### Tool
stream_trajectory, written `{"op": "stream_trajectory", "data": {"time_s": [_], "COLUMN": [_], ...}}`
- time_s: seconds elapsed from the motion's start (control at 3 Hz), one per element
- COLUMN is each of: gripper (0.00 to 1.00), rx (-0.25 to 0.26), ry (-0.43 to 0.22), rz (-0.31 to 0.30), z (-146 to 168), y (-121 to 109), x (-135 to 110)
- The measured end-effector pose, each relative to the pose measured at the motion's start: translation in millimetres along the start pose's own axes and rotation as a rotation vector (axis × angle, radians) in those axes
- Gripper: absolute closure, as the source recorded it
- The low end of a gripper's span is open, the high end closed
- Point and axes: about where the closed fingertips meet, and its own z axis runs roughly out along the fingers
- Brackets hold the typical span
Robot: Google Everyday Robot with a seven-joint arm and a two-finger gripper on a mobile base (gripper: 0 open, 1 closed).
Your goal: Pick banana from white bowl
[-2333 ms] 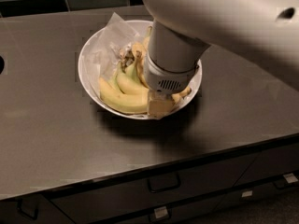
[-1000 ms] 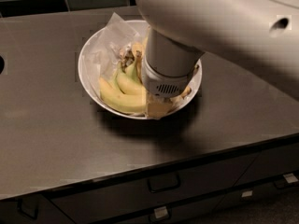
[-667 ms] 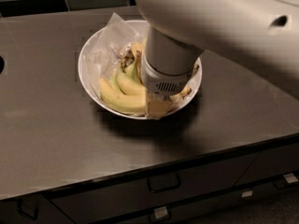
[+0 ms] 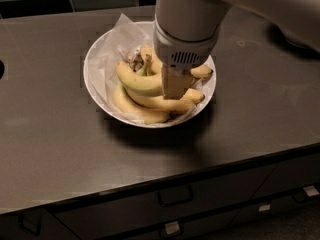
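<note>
The white bowl [image 4: 88, 81] with crinkled paper lining [image 4: 125, 30] stands on the dark counter and holds several bananas. My gripper [image 4: 175, 86] reaches down from the big white wrist into the right half of the bowl. It is shut on the banana [image 4: 136, 81], a long, curved, pale yellow one with a green tinge, at its right end. This banana lies across the top of the pile, its left end pointing up and to the left. The wrist hides the back right part of the bowl.
Deeper-yellow bananas with dark tips [image 4: 142, 113] lie under and behind the held one. The dark counter [image 4: 50, 149] spreads on all sides, with its front edge above drawers [image 4: 175, 196]. A dark round opening [image 4: 1, 69] sits at the left edge.
The wrist has moved up and back from the front right rim, uncovering more of the bowl. The pale banana now lies on top of the pile in the gripper's hold.
</note>
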Motion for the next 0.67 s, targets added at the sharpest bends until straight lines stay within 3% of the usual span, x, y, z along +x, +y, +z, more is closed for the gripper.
{"op": "stream_trajectory", "data": {"time_s": [0.33, 0.67], "gripper": [1.0, 1.0], "rx": [0.048, 0.089], "ry": [0.034, -0.02], "rz": [0.0, -0.012], "z": [-19.1, -42.5], "y": [-20.2, -38.8], "x": [9.8, 14.5]}}
